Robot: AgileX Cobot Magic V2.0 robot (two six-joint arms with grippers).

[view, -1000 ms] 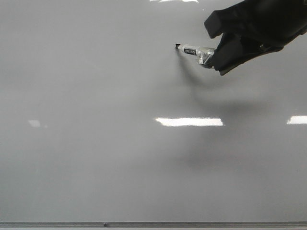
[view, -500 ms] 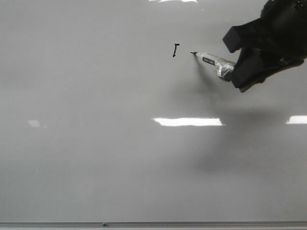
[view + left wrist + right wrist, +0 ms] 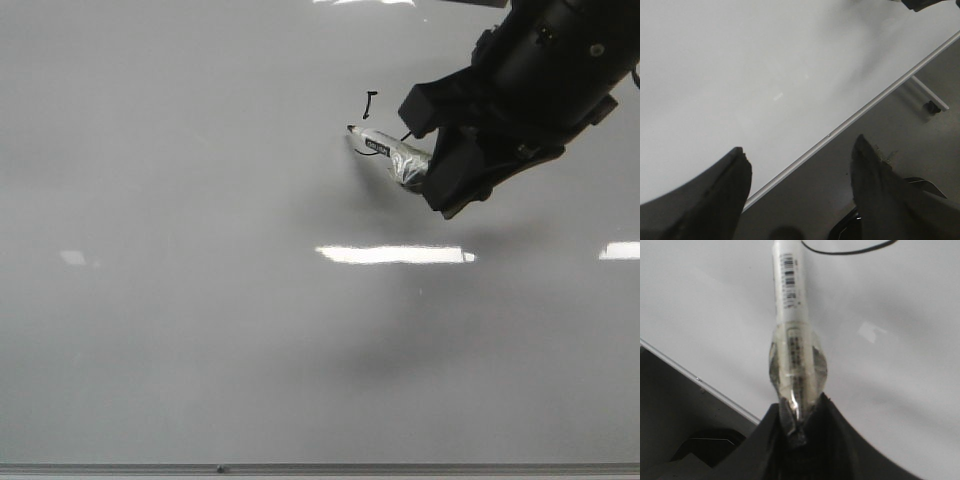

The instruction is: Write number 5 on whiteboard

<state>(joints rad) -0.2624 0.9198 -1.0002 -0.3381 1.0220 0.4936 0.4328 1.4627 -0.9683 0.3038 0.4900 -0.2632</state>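
Note:
The whiteboard [image 3: 200,200] fills the front view. On it is part of the number 5 [image 3: 370,101]: a short black stem, with a thin curved stroke below it, partly behind the marker. My right gripper [image 3: 436,160] is shut on a white marker [image 3: 388,146] wrapped in clear tape. The marker's tip points left, just below the stem. In the right wrist view the gripper [image 3: 799,410] clamps the marker [image 3: 790,300], and a black curved stroke [image 3: 845,252] runs past it. My left gripper [image 3: 800,147] is open and empty over the whiteboard's [image 3: 740,75] edge.
A thin grey metal strip [image 3: 320,467] borders the board's near edge. It also shows in the left wrist view [image 3: 855,117], with dark floor and a stand caster [image 3: 934,106] beyond. Bright light reflections [image 3: 395,254] lie on the board.
My right gripper has moved left and down with the marker. The stem appeared first; a curved stroke now shows below it.

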